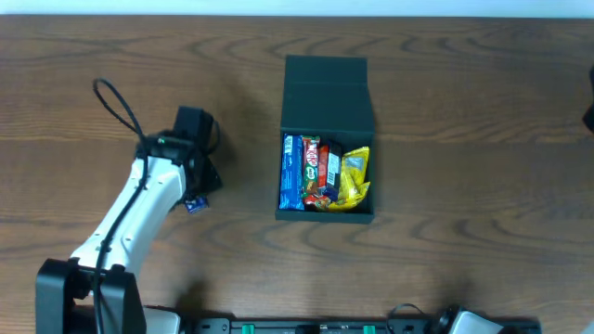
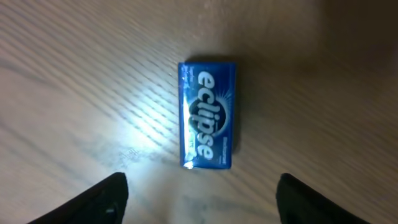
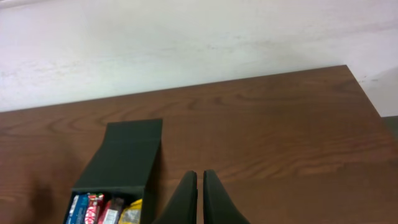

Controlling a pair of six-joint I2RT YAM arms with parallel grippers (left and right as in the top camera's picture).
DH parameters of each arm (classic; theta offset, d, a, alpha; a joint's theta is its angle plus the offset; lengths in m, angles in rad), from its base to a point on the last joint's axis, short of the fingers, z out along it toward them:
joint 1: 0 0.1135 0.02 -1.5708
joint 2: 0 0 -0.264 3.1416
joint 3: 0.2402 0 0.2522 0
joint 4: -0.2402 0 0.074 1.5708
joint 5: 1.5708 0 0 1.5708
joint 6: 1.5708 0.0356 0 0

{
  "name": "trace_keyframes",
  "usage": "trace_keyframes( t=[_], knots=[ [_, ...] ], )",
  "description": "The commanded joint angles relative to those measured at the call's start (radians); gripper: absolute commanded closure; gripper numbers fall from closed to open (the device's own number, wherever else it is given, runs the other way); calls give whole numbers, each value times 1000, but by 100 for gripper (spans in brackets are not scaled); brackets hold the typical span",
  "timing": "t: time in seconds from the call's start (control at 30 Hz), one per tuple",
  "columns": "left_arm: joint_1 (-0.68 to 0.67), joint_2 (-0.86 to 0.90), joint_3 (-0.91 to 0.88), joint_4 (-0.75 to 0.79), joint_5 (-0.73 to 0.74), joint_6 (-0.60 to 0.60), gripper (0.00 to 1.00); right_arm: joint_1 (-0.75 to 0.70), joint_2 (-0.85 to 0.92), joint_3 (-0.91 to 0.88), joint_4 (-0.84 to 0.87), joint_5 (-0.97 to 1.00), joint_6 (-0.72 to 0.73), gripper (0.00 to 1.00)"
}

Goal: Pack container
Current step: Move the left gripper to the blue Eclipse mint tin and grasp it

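Hovering over the left part of the worktop (image 1: 464,139), the left claw (image 2: 200,186) stands with its fingers spread wide. A blue Eclipse gum packet (image 2: 208,115) lies flat on the wood beneath it, seemingly touched by neither finger. The container (image 1: 327,93) sits near the middle of the worktop, closer to the far edge, its flap lid thrown back. It holds a blue packet (image 1: 292,173), a red bar (image 1: 320,172) and a yellow packet (image 1: 355,176) side by side. The right claw (image 3: 199,186) is pinched together on nothing.

The dark wood-grain table (image 1: 464,186) carries the open container (image 1: 327,93) near its middle. A blue Eclipse gum pack (image 2: 207,115) lies flat on the table, well to the container's left.
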Motion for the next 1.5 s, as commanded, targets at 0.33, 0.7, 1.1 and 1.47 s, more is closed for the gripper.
trace_keyframes(
  t=[0.33, 0.7, 1.1, 1.47],
  knots=[
    [42, 74, -87, 154, 79, 121, 19, 3, -6, 8, -5, -8, 8, 94],
    [76, 157, -86, 201, 111, 138, 33, 3, -6, 7, -5, -8, 8, 95],
    [76, 206, -86, 212, 119, 138, 43, 3, -6, 7, -5, -8, 8, 94],
    [76, 206, -84, 212, 138, 137, 64, 3, -6, 7, -4, -8, 8, 95]
  ],
)
